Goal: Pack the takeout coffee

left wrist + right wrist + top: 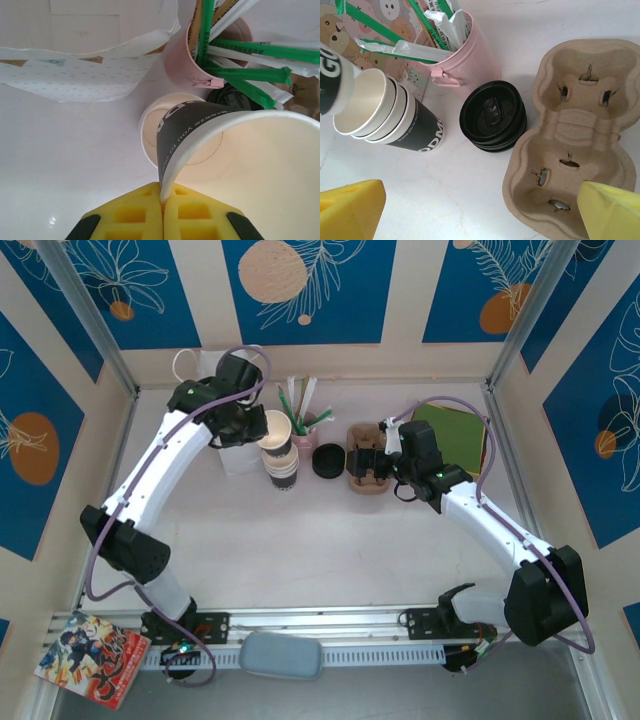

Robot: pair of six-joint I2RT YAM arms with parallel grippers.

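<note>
Left tool (162,201) is pinched tightly together, while right tool (481,210) gapes wide.

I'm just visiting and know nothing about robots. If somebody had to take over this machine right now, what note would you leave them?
Left gripper: jaws shut on the rim of a lidless paper cup, held tilted above the cup stack.
Right gripper: jaws open, empty, over the cardboard carrier.
Black lids sit stacked between the cup stack and the carrier; white paper bag is beside the stack.
Done: one cup in hand.
Left: probably lid it, then pack it. No cup has a lid yet.
</note>
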